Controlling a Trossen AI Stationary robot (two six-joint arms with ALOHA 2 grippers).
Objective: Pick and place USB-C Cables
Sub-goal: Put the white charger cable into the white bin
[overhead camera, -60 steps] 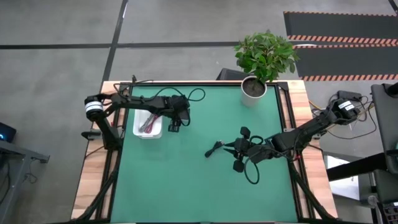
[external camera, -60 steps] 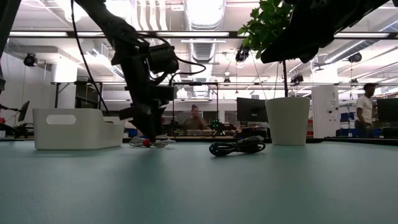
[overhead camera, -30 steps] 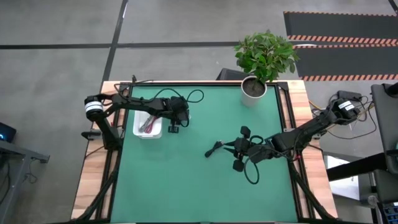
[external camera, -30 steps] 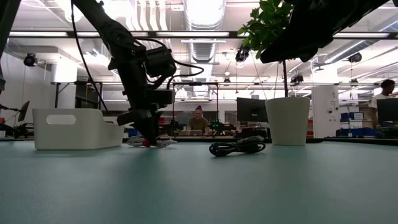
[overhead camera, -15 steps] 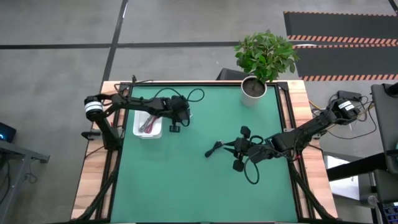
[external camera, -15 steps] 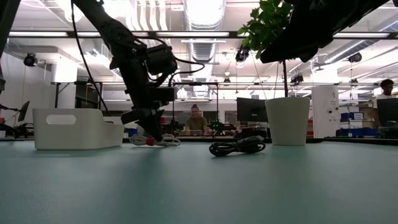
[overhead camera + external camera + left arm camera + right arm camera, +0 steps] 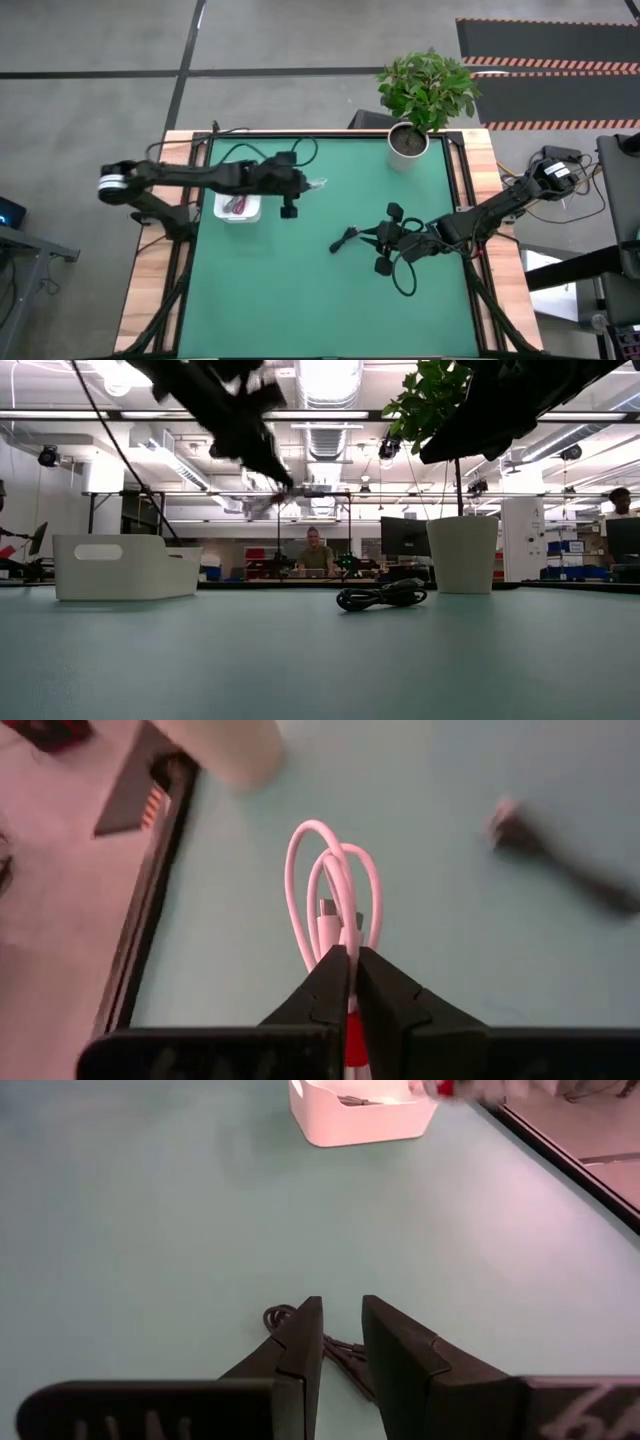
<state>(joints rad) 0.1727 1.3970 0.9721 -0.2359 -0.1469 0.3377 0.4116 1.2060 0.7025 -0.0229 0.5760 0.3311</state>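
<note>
My left gripper (image 7: pixel 352 960) is shut on the white USB-C cable with a red tie (image 7: pixel 335 885). It holds the cable high above the table, right of the white tray (image 7: pixel 238 208), and shows in the high view (image 7: pixel 303 185). A red cable (image 7: pixel 237 204) lies in the tray. The black cable (image 7: pixel 345 238) lies coiled on the green mat near the middle. My right gripper (image 7: pixel 343 1315) hovers just right of the black cable, narrowly open, with the cable (image 7: pixel 335 1345) showing past its fingertips. A grey cable lies beside the red one in the tray. My left gripper pinches the white cable bundle between its two fingers at the tied end, by the red tie (image 7: pixel 350 1038). The white loops (image 7: pixel 330 870) stick out past the fingertips. The bundle is lifted clear of the table, as the low view (image 7: pixel 262 500) shows.
A potted plant in a white pot (image 7: pixel 408 140) stands at the table's far right corner. The tray (image 7: pixel 125 567) stands at the far left. Wooden rails (image 7: pixel 480 160) border the mat. People show in the room beyond the table.
My left gripper, shut on the white cable, has risen from the table beside the tray and swung a little toward the right and far edges, tipping its fingers more level. The white cable, which lay on the mat, is now lifted clear.
</note>
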